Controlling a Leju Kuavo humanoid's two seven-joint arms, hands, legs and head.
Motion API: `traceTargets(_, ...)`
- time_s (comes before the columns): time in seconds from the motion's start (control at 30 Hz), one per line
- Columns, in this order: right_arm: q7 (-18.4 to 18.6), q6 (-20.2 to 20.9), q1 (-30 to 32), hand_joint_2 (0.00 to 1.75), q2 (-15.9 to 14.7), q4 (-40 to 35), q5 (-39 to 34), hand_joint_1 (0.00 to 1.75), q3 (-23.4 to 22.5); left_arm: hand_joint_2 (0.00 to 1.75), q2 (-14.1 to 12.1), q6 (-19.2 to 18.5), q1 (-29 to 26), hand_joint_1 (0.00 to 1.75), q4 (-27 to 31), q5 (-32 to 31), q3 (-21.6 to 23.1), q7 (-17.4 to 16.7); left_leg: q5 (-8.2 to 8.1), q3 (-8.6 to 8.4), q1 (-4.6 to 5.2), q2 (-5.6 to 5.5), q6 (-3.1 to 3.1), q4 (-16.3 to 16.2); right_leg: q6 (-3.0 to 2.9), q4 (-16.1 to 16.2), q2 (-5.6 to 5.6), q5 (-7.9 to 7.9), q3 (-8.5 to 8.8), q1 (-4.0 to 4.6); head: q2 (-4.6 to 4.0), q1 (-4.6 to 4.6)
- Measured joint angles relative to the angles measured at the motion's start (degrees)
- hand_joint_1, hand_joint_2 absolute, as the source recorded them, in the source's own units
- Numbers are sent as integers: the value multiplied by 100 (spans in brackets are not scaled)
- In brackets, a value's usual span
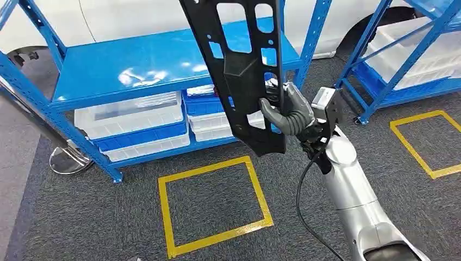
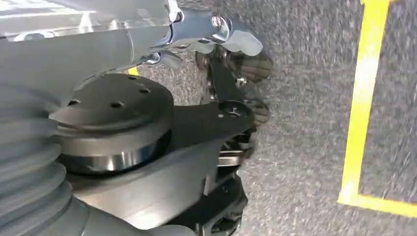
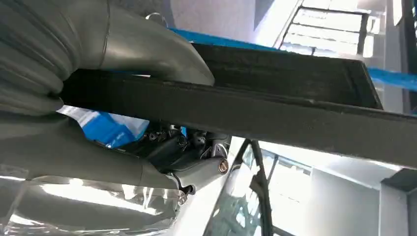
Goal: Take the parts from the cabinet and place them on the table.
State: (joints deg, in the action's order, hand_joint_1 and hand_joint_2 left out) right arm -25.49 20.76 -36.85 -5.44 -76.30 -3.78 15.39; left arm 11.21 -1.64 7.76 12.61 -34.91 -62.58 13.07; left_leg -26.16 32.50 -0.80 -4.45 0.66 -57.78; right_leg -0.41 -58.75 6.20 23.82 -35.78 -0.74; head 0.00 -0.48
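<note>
1. Right hand (image 1: pixel 288 115) is wrapped around a long black part (image 1: pixel 244 70), thumb on one face and fingers on the other, clamped near the part's lower end.
2. From the right wrist view it's the same story: the thumb (image 3: pixel 147 54) presses over the edge of the black part (image 3: pixel 275 105), which runs straight away from the hand.
3. So the part is up in the air in front of me, long axis close to upright, leaning a bit so the top tips away to my left. Most of its length sticks up above the hand, with just a short stub below.
4. It hangs in front of the blue shelf unit (image 1: pixel 136 68), which has clear bins (image 1: pixel 130 117) on the lower level, and it isn't resting on anything.
5. Left hand (image 2: pixel 231 93) hangs down over the dark carpet, near a yellow tape line (image 2: pixel 361 98). It's blurry, and I can't tell if the fingers are apart or curled, though nothing seems to be in it.
6. My guess: the right hand does the whole carry. With that much length overhead, I'd swing slowly and tip it flat before setting it down.
</note>
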Motion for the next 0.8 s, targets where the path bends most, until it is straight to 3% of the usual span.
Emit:
traceTargets(0.03,-11,0,3,175,0,-2,-6,175,0,175,0,0,9,0,0,-2,0,-2,-5,16,26,38,7,-25,42,4,38,-23,-31,-30,2,-13)
traceTargets(0.1,-8,0,28,175,-11,-2,0,175,-6,175,0,2,8,0,0,-2,0,-2,13,-1,48,163,-52,11,144,71,188,-70,-40,-54,0,-7)
traceTargets(0.13,-9,-2,32,175,-26,-4,0,175,-13,175,7,2,14,0,0,-2,0,-2,71,-32,-33,252,-97,104,155,45,75,-44,-46,-36,0,-3)
traceTargets(0.17,-9,-2,16,175,-35,-7,-2,175,-18,175,7,0,30,0,0,0,0,0,87,-52,-12,321,-138,144,167,-93,-303,75,-113,16,0,28)
traceTargets(0.2,-11,-4,1,175,-35,-7,-4,175,-18,175,7,0,33,0,0,-2,0,0,92,-43,-4,391,-149,142,180,-454,-479,306,-293,3,2,63)
traceTargets(0.27,-9,0,24,175,-30,-7,-2,175,-13,175,7,0,13,0,0,-2,0,0,80,-29,4,542,-166,129,218,-1357,-563,700,-716,-24,2,59)
traceTargets(0.3,-9,0,43,175,-33,-7,-2,175,-13,175,7,0,11,0,0,-2,0,-2,77,-15,4,622,-165,119,240,-1682,-568,778,-865,-41,0,67)
traceTargets(0.33,-9,0,57,175,-33,-2,-2,175,-13,175,7,0,10,0,0,-2,0,-2,72,-10,4,689,-159,110,256,-1681,-577,707,-859,-58,2,65)
traceTargets(0.37,-6,0,59,175,-33,-2,0,175,-13,175,11,0,11,0,0,-2,0,-2,62,-11,4,757,-147,98,267,-1391,-608,525,-694,-71,0,65)
traceTargets(0.4,-6,0,56,175,-35,-2,0,175,-13,175,13,0,14,0,0,-2,0,-2,47,-12,3,819,-131,80,270,-912,-661,297,-428,-76,0,63)
traceTargets(0.43,-6,-4,47,175,-35,-4,0,175,-15,175,15,0,17,0,0,-2,0,-2,24,-17,1,877,-101,52,264,-322,-785,67,-98,-74,2,70)
traceTargets(0.47,-6,-7,42,175,-35,-9,0,175,-15,175,11,0,23,0,0,-2,0,-2,-7,-18,25,926,-61,21,216,17,-1077,132,52,-31,0,65)
traceTargets(0.5,-6,-4,39,175,-33,-15,0,175,-15,175,13,0,34,0,0,-2,0,0,-32,-9,73,967,-27,-11,165,28,-1110,75,46,-22,2,63)
traceTargets(0.53,-6,-4,41,175,-35,-24,0,175,-15,175,11,0,33,0,0,-2,0,0,-32,-21,70,1010,0,6,130,-9,-989,87,26,-5,0,46)
traceTargets(0.6,-6,-7,40,175,-44,-24,0,175,-18,175,11,0,32,0,0,-2,0,-4,-35,-58,71,1132,58,32,79,-14,-871,80,1,9,0,50)
traceTargets(0.63,-6,-4,40,175,-44,-31,-2,175,-18,175,11,0,41,0,0,-2,2,-4,-70,-64,59,1136,100,17,32,26,-804,53,15,-38,0,46)
traceTargets(0.67,-9,-4,36,175,-46,-35,-2,175,-18,175,11,0,46,0,0,-2,2,-4,-181,-24,25,857,136,-87,5,41,-754,36,20,-54,0,43)
traceTargets(0.7,-6,-5,21,175,-42,-35,0,175,-15,175,11,0,43,0,0,-2,2,-2,-404,105,9,638,142,-410,-28,41,-701,24,15,-57,0,44)
traceTargets(0.73,-6,-4,20,175,-22,-35,-2,175,-15,175,11,0,27,0,0,-2,2,-2,-676,334,9,535,153,-933,-51,41,-633,22,6,-52,0,24)
traceTargets(0.77,-6,-4,24,175,-17,-31,-2,175,-13,175,11,0,14,0,0,-2,2,-2,-873,558,9,499,159,-1421,-56,39,-556,19,0,-40,2,24)
traceTargets(0.8,-6,0,30,175,-17,-31,0,175,-11,175,11,0,3,0,0,-2,2,-4,-980,749,10,492,158,-1811,-58,33,-474,17,-4,-28,2,24)
